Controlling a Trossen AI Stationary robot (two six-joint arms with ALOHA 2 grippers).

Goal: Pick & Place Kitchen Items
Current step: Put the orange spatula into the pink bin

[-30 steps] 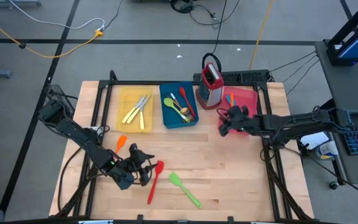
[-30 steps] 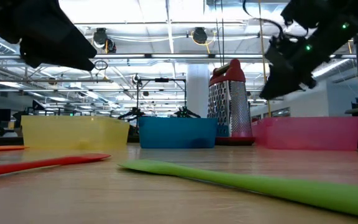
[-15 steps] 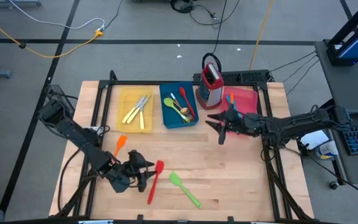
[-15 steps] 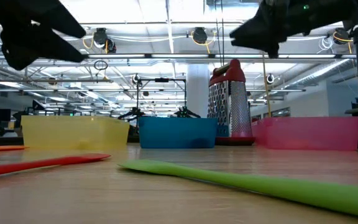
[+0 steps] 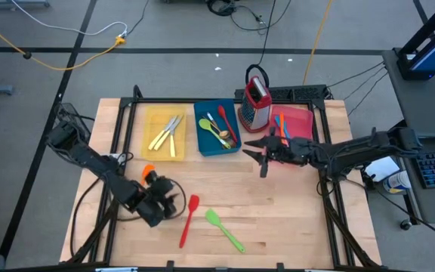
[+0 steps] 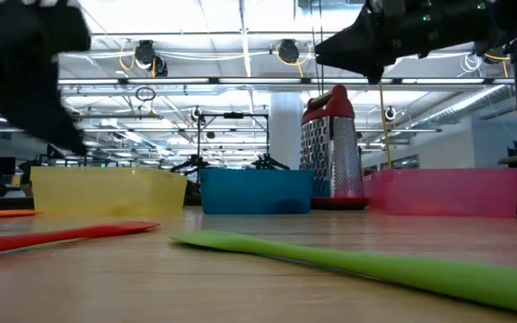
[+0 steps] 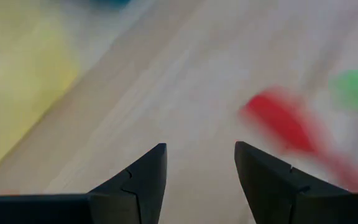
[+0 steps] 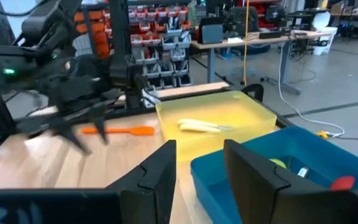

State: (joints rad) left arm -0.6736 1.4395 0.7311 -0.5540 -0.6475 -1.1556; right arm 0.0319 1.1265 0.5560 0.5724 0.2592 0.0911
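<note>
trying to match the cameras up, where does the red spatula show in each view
High view: red spatula lies on the wood near the front edge, beside the green spatula.
Low view: a long red strip at the left, flat on the tabletop.
Left wrist view: a blurred red shape beyond the open left gripper.
Right wrist view: not in it.
Shared landmark: the yellow tray.

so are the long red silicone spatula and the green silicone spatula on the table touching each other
Apart. The high view shows bare wood between the red silicone spatula and the green silicone spatula.
</note>
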